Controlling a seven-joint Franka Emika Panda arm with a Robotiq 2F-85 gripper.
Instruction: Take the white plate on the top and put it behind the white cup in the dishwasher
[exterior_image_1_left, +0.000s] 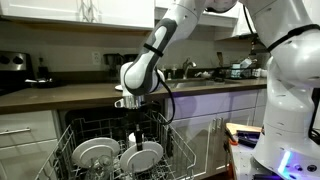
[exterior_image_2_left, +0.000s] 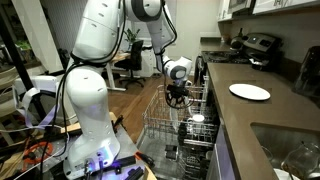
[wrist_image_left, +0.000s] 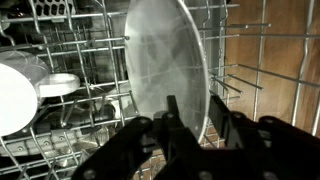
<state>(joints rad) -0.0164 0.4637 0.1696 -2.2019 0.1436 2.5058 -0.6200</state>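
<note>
Hand (wrist_image_left: 195, 125) parted astride upright white plate (wrist_image_left: 165, 60), dishwasher (wrist_image_left: 70, 35)

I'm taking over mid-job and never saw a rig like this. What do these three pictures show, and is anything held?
The white machine is a single robot arm reaching into a dishwasher's pulled-out wire rack. Two pictures come from cameras standing around the room. The dark picture comes from a camera on the wrist, looking past the end effector. Its fingers sit either side of a round plate standing on edge in the rack; whether they grip it I cannot tell. A white cup sits nearby, and another white plate rests on the counter.
</note>
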